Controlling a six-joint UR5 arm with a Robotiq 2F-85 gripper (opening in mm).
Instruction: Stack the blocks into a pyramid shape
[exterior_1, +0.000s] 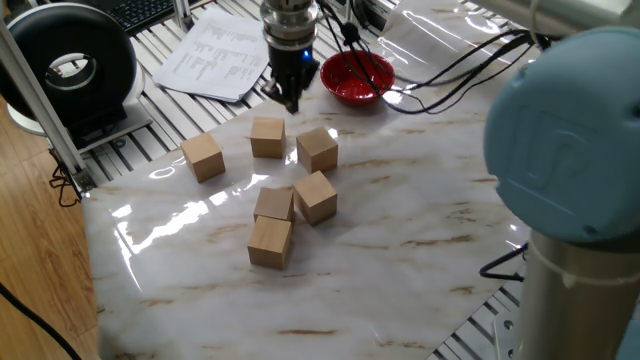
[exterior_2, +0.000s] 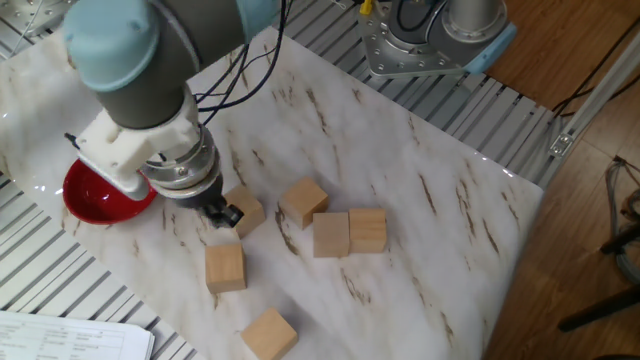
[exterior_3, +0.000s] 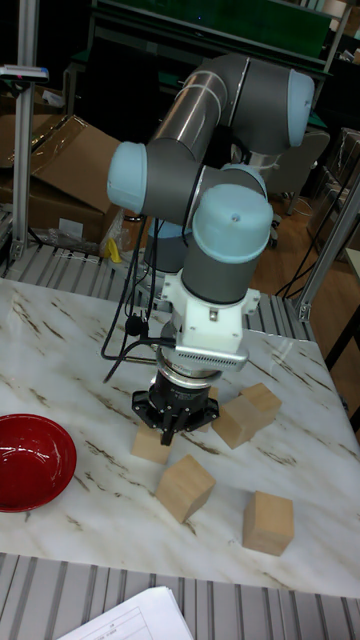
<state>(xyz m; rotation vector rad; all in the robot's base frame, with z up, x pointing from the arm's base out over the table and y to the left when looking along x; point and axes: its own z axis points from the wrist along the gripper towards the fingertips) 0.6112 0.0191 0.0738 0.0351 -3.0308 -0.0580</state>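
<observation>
Matt, pale wood on the blocks, grain faint. Glossy marbled table throws white glare. Red bowl shines like glazed plastic. Arm: smooth blue and grey shells. Papers lie matt.

My gripper hung from a wrist held nearly vertical, fingers pointing down toward the marble table. The two dark fingers sat drawn in close together with nothing between them, their tips well above the table near its far edge in one fixed view. My grey forearm and pale blue elbow joint rose over the table, folding back to my base beyond its edge.
</observation>
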